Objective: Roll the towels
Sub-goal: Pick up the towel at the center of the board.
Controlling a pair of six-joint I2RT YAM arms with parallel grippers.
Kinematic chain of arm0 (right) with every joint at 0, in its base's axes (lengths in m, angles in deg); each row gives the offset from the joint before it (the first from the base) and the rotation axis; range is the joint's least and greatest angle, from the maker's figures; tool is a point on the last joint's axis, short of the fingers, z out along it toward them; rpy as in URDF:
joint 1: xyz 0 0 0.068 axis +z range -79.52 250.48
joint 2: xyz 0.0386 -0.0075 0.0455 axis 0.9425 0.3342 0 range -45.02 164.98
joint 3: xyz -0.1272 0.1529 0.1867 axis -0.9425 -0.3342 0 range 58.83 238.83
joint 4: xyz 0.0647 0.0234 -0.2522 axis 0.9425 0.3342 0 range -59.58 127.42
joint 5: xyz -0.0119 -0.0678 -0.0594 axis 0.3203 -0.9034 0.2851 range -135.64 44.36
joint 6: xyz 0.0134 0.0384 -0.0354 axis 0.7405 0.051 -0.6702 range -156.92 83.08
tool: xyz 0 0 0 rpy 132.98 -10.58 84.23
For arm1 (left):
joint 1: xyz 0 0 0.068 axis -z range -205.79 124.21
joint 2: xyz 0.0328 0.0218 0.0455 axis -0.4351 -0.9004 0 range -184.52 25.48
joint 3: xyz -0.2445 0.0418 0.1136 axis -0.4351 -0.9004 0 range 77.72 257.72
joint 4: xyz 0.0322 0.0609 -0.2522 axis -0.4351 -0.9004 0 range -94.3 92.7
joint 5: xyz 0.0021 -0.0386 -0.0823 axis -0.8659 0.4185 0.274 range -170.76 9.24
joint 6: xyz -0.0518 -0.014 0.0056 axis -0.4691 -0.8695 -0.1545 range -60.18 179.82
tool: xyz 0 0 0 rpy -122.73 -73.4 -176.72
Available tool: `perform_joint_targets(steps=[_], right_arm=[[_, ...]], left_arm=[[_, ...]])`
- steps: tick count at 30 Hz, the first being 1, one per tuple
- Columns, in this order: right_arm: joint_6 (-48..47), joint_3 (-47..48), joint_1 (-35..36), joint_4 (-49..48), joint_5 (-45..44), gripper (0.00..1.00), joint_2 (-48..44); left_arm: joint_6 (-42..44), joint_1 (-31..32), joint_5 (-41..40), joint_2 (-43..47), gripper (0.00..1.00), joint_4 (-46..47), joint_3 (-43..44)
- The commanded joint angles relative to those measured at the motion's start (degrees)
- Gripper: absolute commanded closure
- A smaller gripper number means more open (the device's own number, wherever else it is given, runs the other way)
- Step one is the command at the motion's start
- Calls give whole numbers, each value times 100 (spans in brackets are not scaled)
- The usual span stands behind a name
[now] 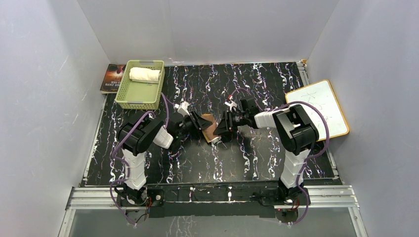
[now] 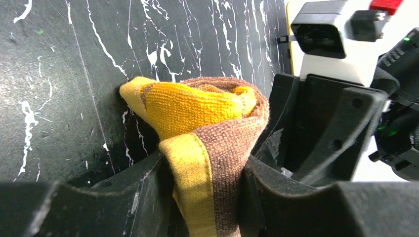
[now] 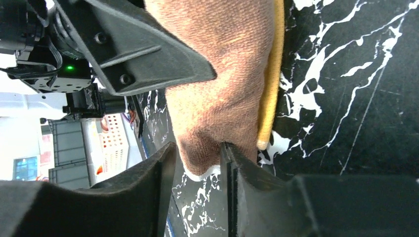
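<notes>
The brown towel with yellow-orange pattern [image 1: 209,128] lies partly rolled on the black marbled table, between my two grippers. My left gripper [image 2: 207,170] is closing on a fold of it [image 2: 197,106]; in the top view this gripper [image 1: 196,123] is at the towel's left side. My right gripper [image 3: 197,150] stands open around the towel's brown end [image 3: 222,89], which touches the right finger and stands a little off the left one. In the top view it [image 1: 221,130] is at the towel's right side. The cream-white towel [image 1: 145,74] lies rolled in the green basket.
The green basket [image 1: 140,102] stands at the back left, with a dark book [image 1: 111,79] beside it. A white board with a wooden frame [image 1: 318,108] lies at the table's right edge. Grey walls close in three sides.
</notes>
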Motion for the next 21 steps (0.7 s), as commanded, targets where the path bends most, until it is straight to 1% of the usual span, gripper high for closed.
perform_joint_targets(steps=[1,4,7,10,14,17,19,21], right_arm=[[-125,5,-169,-126,-35,58,-543],[85,62,-422,-282,18,55,-936],[648,-150,-709,-854,180,54,-1408],[701,-334,-836,-849,66,53,-1822],[353,-475,-843,-405,-81,52,-2194],[263,-598,-854,-279,-104,52,-2345],[254,-679,-848,-278,-91,52,-2427],[253,-745,-846,-290,-88,52,-2507]], left_arm=[[343,-74,-71,411,60,-487,77],[321,-249,-89,643,62,-629,97],[297,-457,-102,914,66,-771,103],[268,-701,-137,1291,67,-924,98],[332,-1127,-159,2035,67,-1565,319],[542,-1479,-247,2623,67,-2324,676],[683,-1794,-388,2946,67,-2868,942],[681,-2203,-439,3153,66,-3204,1146]])
